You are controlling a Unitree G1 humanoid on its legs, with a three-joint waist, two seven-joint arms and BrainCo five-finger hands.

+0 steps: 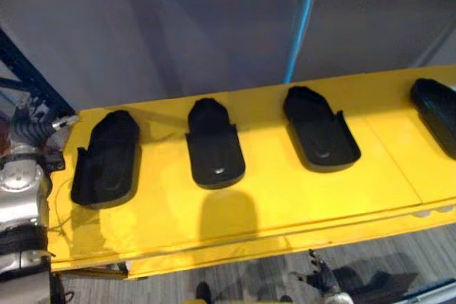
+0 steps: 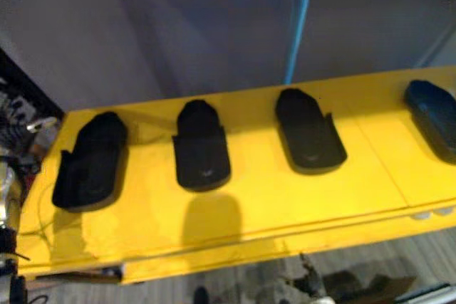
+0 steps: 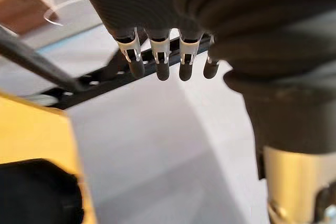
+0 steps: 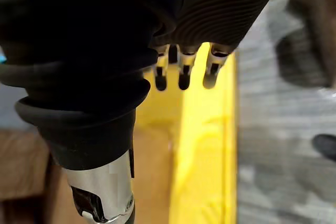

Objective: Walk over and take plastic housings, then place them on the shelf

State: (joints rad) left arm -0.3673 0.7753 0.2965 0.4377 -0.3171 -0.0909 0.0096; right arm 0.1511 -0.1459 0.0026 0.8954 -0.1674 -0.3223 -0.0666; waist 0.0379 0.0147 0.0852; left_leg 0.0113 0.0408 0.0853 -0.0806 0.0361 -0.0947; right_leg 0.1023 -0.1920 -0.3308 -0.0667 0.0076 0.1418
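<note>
A long yellow surface (image 1: 285, 197) carries four black plastic housings side by side and apart: the leftmost (image 1: 107, 158), second (image 1: 214, 144), third (image 1: 320, 129) and fourth (image 1: 436, 112). Each lies lengthwise front to back, narrow rounded end pointing away from the robot. The left hand (image 3: 163, 59) and right hand (image 4: 183, 72) hang loose-fingered and empty.

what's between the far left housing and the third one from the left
A second housing lies between the far left housing and the third housing, touching neither; the left and right eye views show it.
</note>
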